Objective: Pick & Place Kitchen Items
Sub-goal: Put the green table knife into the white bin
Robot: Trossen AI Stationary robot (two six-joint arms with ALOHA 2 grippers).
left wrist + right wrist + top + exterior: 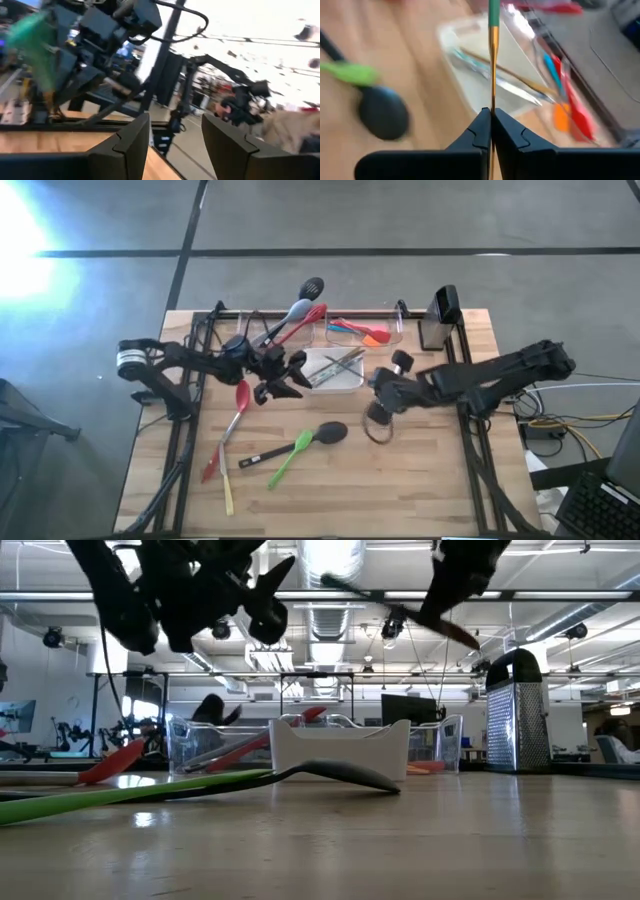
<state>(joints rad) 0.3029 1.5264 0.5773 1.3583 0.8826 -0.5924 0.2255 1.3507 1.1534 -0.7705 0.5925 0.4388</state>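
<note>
My right gripper (491, 112) hangs above the tabletop (400, 480), just off the 4 o'clock corner of the white square dish (335, 368). Its fingers (470, 132) are pressed together on a slim gold-stemmed utensil (493, 60) with a green end; in my right wrist view the stem runs straight out from between the fingers, over the dish. What kind of utensil it is I cannot tell.

My left gripper (285, 380) hovers off the tabletop at the dish's 9 o'clock side. In my left wrist view its fingers (131, 145) stand spread with nothing between them.

On the tabletop, at 6 o'clock from the dish, lies a green spoon (290, 455) crossed with a black ladle (325, 433), whose bowl sits toward 3 o'clock. A red spatula (232, 420) lies at 8 o'clock from the dish, just below my left gripper. A pair of metal tongs (340, 365) rests inside the dish.

Behind the dish, at 12 o'clock, 2 clear bins hold more utensils: the left bin (268, 320) has long red, grey and black handles leaning out; the right bin (395, 330) holds blue, red and orange pieces. A metal grater (516, 712) stands at the tabletop's 2 o'clock corner.
</note>
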